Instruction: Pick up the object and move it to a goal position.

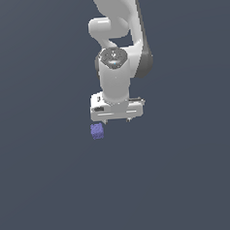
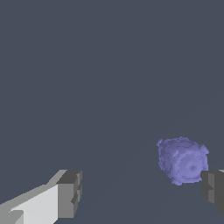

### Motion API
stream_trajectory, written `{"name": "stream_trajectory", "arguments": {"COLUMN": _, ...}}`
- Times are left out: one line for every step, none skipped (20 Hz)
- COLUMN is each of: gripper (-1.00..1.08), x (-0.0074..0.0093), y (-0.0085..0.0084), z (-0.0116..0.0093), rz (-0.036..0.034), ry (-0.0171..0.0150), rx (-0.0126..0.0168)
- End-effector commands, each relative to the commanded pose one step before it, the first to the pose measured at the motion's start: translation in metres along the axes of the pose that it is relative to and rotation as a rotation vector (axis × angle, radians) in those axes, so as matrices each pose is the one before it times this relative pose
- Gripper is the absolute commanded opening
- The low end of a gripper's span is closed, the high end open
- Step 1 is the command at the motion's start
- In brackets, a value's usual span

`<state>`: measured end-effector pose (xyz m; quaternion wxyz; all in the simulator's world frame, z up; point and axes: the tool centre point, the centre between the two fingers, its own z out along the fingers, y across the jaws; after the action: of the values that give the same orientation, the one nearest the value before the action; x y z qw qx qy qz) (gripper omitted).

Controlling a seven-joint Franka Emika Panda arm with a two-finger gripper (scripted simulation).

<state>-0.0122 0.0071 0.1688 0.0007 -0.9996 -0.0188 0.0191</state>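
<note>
The object, a small blue-purple speckled cube (image 1: 97, 131), lies on the flat dark grey surface just below and toward the exterior view's left of the white gripper (image 1: 117, 120). In the wrist view the cube (image 2: 182, 159) sits close to one dark fingertip (image 2: 213, 189), while the other fingertip (image 2: 70, 194) stands far from it. The gripper (image 2: 141, 192) is open, with nothing held between its fingers. The cube lies off the midline between the fingers, apart from both.
The white arm (image 1: 116, 48) rises above the gripper toward the top of the exterior view. A plain dark grey surface (image 1: 180, 180) fills all else in both views. No goal marker shows.
</note>
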Motion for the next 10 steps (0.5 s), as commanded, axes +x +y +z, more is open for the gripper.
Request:
{"name": "stream_trajectory", "arguments": {"gripper": 1.0, "x": 0.0, "y": 0.00001, "z": 0.0, "rz": 0.0, "ry": 0.0, "rx": 0.0}}
{"name": "stream_trajectory", "arguments": {"gripper": 1.0, "x": 0.00032, "y": 0.00019, "z": -0.00045, "rz": 0.00003, "ry": 0.00115, "rx": -0.00032}}
{"name": "stream_trajectory", "arguments": {"gripper": 1.0, "x": 0.00088, "y": 0.0006, "z": -0.00149, "rz": 0.00016, "ry": 0.00365, "rx": -0.00098}}
{"name": "stream_trajectory", "arguments": {"gripper": 1.0, "x": 0.00148, "y": 0.00099, "z": -0.00245, "rz": 0.00029, "ry": 0.00599, "rx": -0.00162}}
{"name": "stream_trajectory", "arguments": {"gripper": 1.0, "x": 0.00209, "y": 0.00137, "z": -0.00347, "rz": 0.00046, "ry": 0.00841, "rx": -0.0023}}
{"name": "stream_trajectory", "arguments": {"gripper": 1.0, "x": 0.00261, "y": 0.00163, "z": -0.00435, "rz": 0.00066, "ry": 0.01037, "rx": -0.00289}}
{"name": "stream_trajectory", "arguments": {"gripper": 1.0, "x": 0.00232, "y": 0.00134, "z": -0.00388, "rz": 0.00071, "ry": 0.00903, "rx": -0.00257}}
{"name": "stream_trajectory", "arguments": {"gripper": 1.0, "x": 0.00178, "y": 0.0009, "z": -0.00302, "rz": 0.00068, "ry": 0.00676, "rx": -0.00196}}
{"name": "stream_trajectory", "arguments": {"gripper": 1.0, "x": 0.0012, "y": 0.00046, "z": -0.0021, "rz": 0.0006, "ry": 0.0044, "rx": -0.0013}}
{"name": "stream_trajectory", "arguments": {"gripper": 1.0, "x": 0.00056, "y": 0.00005, "z": -0.001, "rz": 0.00042, "ry": 0.00182, "rx": -0.00056}}
